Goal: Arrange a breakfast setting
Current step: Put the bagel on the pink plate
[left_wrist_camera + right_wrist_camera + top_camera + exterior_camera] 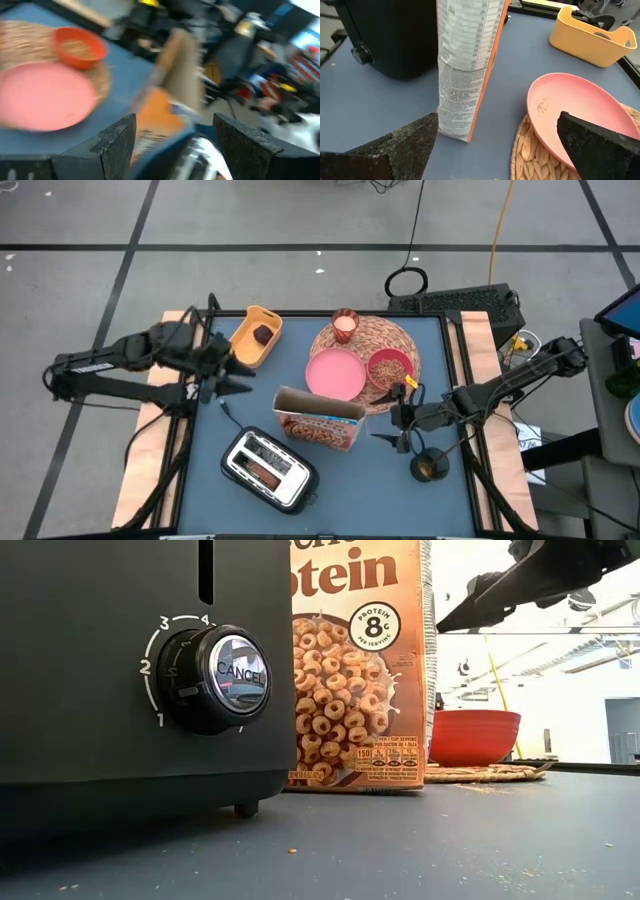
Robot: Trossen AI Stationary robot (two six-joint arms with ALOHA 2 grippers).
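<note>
**Woven mat setting with cereal box upright at tabletop centre**

Straw forms the round woven mat, which lies at the far right part of the blue tabletop. A pink plate rests on the near left edge of the mat, partly overhanging it. The red bowl, smaller than the plate, sits on the mat just beside the plate and contains brown cereal. A small glass stands at the far edge of the mat.

The brown cereal box stands upright near the middle of the tabletop, its top flaps open, just in front of the plate. In the low view its orange-brown front panel shows printed cereal rings and a round protein badge. A black and silver toaster stands just beside the box, nearer the front edge.

A yellow bin stands at the far left of the tabletop and holds the dark red fruit.

The left gripper hovers just beside the yellow bin, its fingers partly spread and holding nothing. The right gripper hovers near the right end of the cereal box, beside the red bowl, its fingers spread wide and empty.
</note>
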